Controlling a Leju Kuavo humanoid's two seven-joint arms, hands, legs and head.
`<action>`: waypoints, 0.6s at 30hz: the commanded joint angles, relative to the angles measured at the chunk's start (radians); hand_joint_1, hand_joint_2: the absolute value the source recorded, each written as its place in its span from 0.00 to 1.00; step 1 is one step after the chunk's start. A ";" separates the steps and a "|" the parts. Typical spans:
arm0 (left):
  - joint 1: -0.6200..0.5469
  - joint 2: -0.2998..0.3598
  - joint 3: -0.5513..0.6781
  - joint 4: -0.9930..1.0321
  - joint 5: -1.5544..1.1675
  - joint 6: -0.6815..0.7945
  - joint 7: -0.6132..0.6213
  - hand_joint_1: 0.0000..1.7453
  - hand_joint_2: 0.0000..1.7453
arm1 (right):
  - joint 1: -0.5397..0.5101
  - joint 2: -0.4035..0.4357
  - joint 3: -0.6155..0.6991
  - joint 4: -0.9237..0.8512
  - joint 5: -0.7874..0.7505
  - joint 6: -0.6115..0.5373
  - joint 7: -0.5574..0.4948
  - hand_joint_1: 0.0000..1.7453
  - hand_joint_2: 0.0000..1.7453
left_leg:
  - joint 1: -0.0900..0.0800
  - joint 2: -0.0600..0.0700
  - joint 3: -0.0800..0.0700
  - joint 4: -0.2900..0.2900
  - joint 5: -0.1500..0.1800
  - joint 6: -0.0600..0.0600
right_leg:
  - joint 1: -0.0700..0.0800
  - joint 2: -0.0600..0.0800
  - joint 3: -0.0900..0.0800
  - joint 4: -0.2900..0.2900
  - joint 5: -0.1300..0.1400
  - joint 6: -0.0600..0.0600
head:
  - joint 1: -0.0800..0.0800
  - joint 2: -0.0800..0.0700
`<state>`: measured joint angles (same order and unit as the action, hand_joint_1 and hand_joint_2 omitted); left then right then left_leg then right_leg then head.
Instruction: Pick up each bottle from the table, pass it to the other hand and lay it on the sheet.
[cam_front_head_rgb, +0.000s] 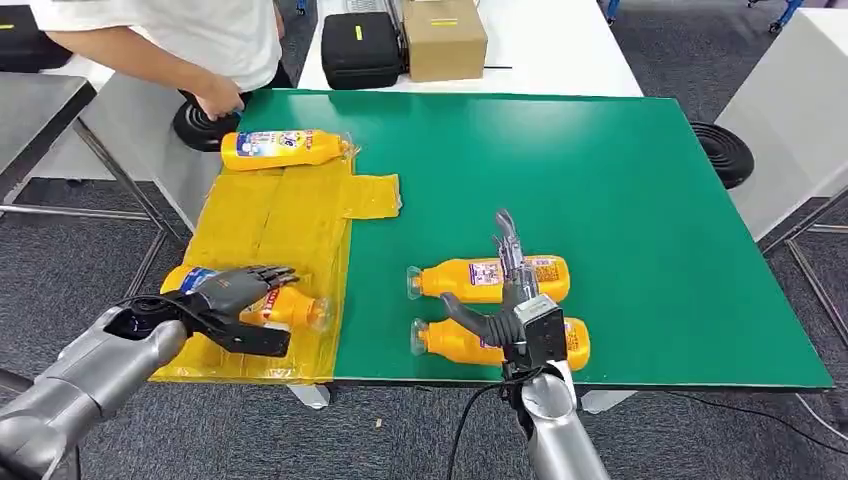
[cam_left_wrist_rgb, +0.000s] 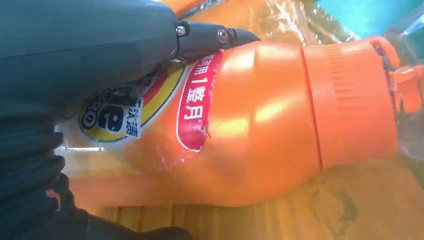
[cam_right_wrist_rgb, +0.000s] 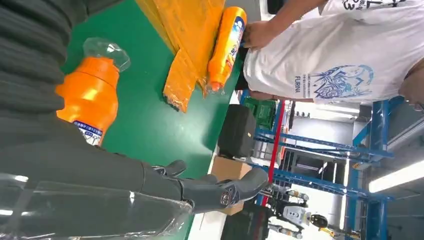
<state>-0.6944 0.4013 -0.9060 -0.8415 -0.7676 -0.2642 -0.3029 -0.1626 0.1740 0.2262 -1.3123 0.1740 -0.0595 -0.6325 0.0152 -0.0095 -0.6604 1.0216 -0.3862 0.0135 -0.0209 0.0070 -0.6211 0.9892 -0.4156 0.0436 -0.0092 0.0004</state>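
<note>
Now the left hand (cam_front_head_rgb: 235, 292) is open over a bottle (cam_front_head_rgb: 290, 308) on the sheet (cam_front_head_rgb: 270, 215), cap toward three o'clock; right hand (cam_front_head_rgb: 510, 300), fingers apart, hovers above the table bottles (cam_front_head_rgb: 480, 280).

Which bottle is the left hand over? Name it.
The bottle at the sheet's near edge, under the left hand. The far bottle lies untouched on the sheet; two others lie on green table.

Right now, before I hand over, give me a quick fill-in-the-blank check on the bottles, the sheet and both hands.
1. The left hand is open over a bottle that lies on the ____ sheet.
2. ____ bottles lie on the bare green mat by the right hand.
3. The far bottle lies near a ____ in a white shirt.

Missing words: yellow; two; person
</note>
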 joint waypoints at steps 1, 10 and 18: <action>-0.082 0.111 -0.087 -0.116 0.058 -0.080 -0.004 0.00 1.00 | -0.012 -0.013 -0.011 0.046 -0.012 0.001 -0.009 0.00 1.00 | 0.002 0.002 0.003 0.001 -0.003 0.000 | 0.002 0.000 0.004 0.000 -0.002 -0.003 | 0.000 0.000; -0.076 0.114 -0.090 -0.137 0.058 -0.067 0.006 0.00 1.00 | -0.022 -0.013 -0.009 0.058 -0.014 0.004 -0.010 0.00 1.00 | 0.001 0.002 0.002 0.001 -0.002 0.000 | 0.001 0.000 0.002 0.000 -0.002 -0.002 | 0.000 0.000; -0.041 0.172 -0.078 -0.252 0.070 -0.036 0.040 0.00 1.00 | -0.049 -0.009 0.002 0.082 -0.022 0.011 -0.009 0.00 1.00 | 0.001 0.002 0.001 0.000 -0.002 0.000 | 0.001 0.001 0.001 0.000 -0.002 -0.002 | 0.000 0.000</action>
<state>-0.7243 0.5215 -0.9487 -0.9995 -0.7011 -0.3258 -0.2956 -0.1589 0.1740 0.2255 -1.3081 0.1591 -0.0557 -0.6428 0.0155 -0.0090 -0.6635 1.0217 -0.3861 0.0133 -0.0209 0.0073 -0.6240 0.9894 -0.4156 0.0436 -0.0095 0.0004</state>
